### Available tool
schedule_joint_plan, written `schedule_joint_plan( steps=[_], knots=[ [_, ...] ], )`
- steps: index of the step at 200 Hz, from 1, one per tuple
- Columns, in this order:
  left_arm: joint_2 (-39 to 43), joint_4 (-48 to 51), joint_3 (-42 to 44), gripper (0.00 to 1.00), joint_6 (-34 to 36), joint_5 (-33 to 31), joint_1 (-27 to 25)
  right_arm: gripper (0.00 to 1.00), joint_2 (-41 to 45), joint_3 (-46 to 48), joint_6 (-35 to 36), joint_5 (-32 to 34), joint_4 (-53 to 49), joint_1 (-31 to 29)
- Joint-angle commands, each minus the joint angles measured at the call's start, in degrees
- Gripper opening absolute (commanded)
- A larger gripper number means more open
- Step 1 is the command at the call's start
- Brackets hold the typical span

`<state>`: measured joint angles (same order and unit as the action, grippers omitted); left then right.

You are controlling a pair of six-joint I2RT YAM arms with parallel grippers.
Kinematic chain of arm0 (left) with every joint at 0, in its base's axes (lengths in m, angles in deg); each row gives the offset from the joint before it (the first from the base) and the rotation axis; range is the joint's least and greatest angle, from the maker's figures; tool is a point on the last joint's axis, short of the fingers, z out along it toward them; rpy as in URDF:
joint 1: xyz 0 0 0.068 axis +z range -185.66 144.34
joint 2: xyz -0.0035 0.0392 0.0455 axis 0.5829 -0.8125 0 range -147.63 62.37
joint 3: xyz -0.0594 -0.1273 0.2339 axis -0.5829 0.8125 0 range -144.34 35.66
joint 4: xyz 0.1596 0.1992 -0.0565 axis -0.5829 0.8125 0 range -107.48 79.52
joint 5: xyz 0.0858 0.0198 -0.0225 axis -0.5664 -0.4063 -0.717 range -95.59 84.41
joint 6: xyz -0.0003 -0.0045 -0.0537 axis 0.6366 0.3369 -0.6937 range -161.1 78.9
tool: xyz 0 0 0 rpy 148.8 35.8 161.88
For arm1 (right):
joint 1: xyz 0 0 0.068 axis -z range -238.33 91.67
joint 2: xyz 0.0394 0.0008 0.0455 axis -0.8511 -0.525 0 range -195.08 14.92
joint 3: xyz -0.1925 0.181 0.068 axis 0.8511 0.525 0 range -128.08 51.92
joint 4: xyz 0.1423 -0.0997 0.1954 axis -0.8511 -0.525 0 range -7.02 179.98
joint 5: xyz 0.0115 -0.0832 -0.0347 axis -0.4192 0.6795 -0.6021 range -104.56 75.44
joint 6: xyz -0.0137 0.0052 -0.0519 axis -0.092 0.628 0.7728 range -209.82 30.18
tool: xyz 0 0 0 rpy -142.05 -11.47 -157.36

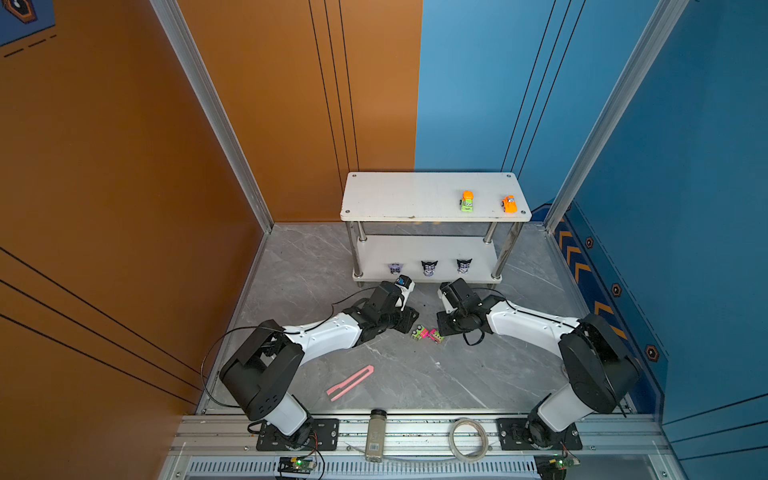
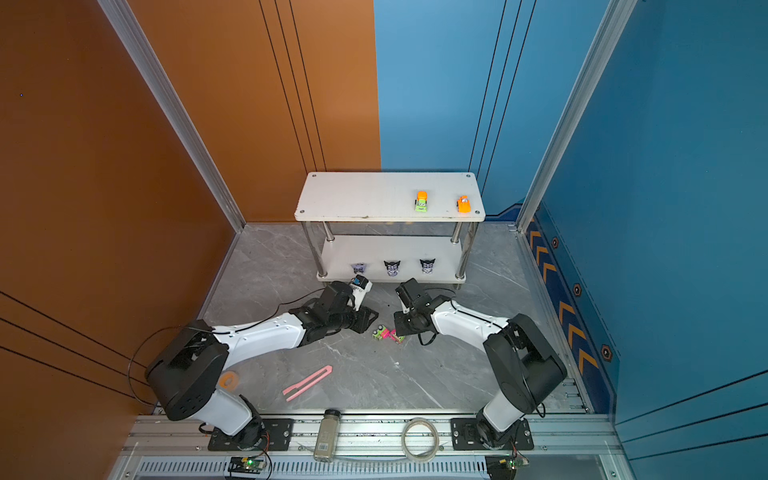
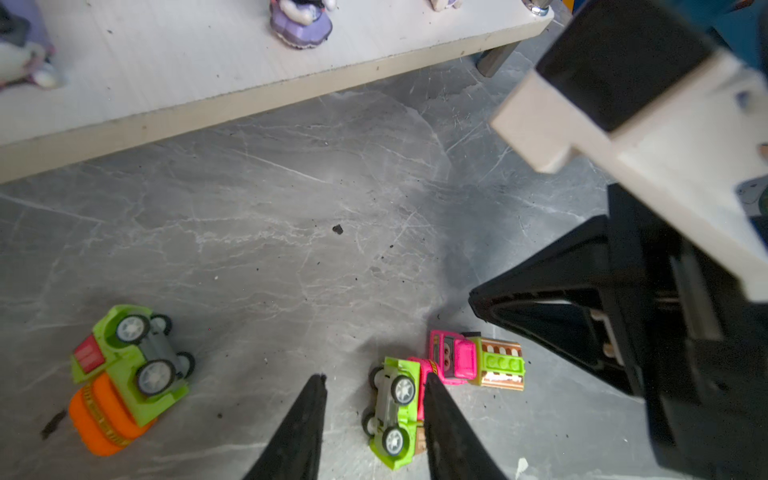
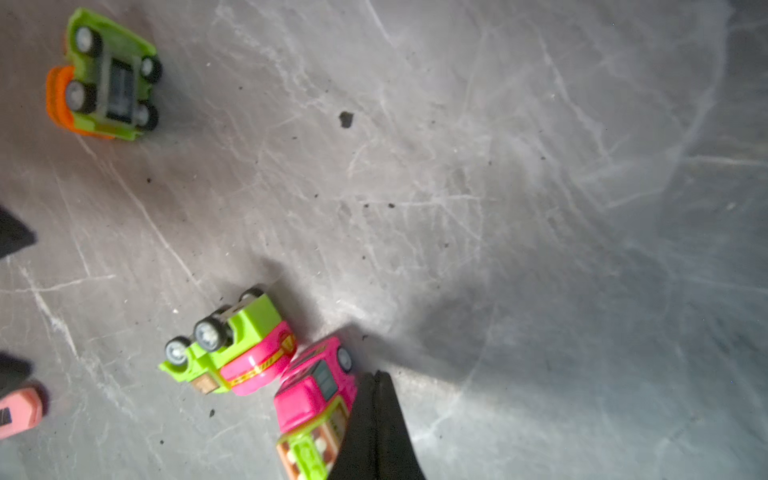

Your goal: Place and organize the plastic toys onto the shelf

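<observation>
Three figurines (image 1: 429,268), two cars (image 1: 467,201) on shelf (image 1: 395,199); three on floor (image 1: 415,374).

The left arm (image 1: 328,332) and right arm (image 1: 528,320) stretch low toward the middle. The left hand (image 3: 375,377) has its jaws apart; the right hand (image 4: 375,379) has its jaws pressed together.

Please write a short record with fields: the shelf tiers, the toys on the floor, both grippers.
Top tier: white two-tier shelf carries a green-and-orange plastic car, an orange plastic car
Lower tier: three purple figurines with black ears
Grey marble floor: tipped-over green-and-orange truck, green-and-pink car on its side, pink-and-green car
Left gripper: open, green-and-pink car on the floor beyond its fingertips
Right gripper: shut, beside the pink-and-green car
</observation>
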<state>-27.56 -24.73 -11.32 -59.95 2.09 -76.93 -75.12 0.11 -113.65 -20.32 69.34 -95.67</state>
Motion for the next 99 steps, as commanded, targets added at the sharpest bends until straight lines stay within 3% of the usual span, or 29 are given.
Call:
schedule_joint_plan(
  steps=[1, 33, 99],
  knots=[
    [-1.4, 1.15, -1.71, 0.41, 1.41, -0.26, 0.05, 0.0, 5.53, 0.57, 0.34, 4.73, -3.51, -2.38],
    [-4.25, 0.72, -4.11, 0.4, 1.19, 1.64, 0.22, 0.0, 9.54, 2.47, -2.31, 5.38, -2.73, -6.97],
    [-5.98, 0.45, -5.23, 0.4, 1.36, 3.11, 0.45, 0.0, 2.16, 2.12, -3.09, 2.88, 0.08, -9.2]
  ],
)
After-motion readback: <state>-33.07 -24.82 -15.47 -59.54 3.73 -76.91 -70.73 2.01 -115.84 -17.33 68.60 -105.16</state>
